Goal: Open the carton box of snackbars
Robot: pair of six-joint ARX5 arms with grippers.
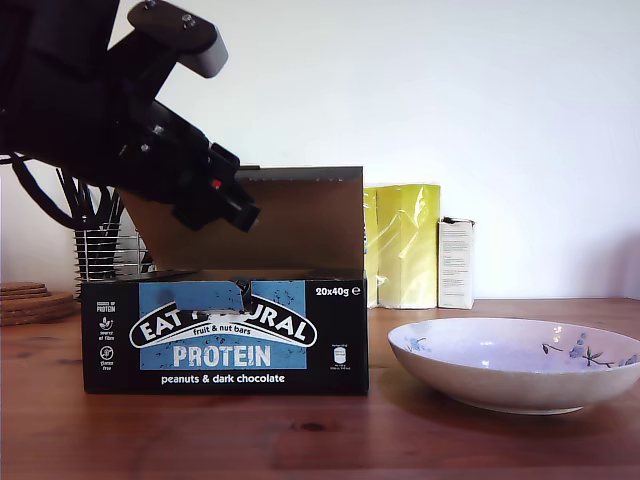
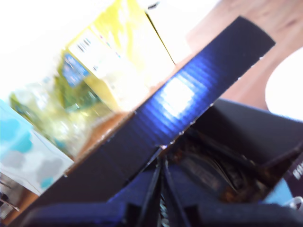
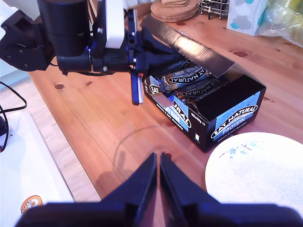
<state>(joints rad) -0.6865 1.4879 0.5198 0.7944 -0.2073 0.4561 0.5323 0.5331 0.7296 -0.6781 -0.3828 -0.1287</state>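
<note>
The carton box (image 1: 225, 335), black with a blue front panel, stands on the wooden table towards the exterior view's left. Its lid (image 1: 300, 220) is only partly raised and shows its brown inside. Wrapped bars (image 3: 189, 80) lie exposed in the box (image 3: 227, 113). My first gripper (image 1: 235, 210) comes down from the exterior view's upper left and sits against the lid. In the first wrist view it (image 2: 161, 163) is shut, its tips at the lid (image 2: 180, 109) near the box's end; I cannot tell if it pinches anything. My second gripper (image 3: 158, 163) hovers shut over bare table, holding nothing.
A shallow flowered bowl (image 1: 515, 365) sits just to the exterior view's right of the box. Behind stand a yellow pack (image 1: 403, 245), a narrow white carton (image 1: 456, 262), a wire rack (image 1: 105, 250) and cork trivets (image 1: 35, 300). A light-blue tissue box (image 3: 244, 14) stands at the back.
</note>
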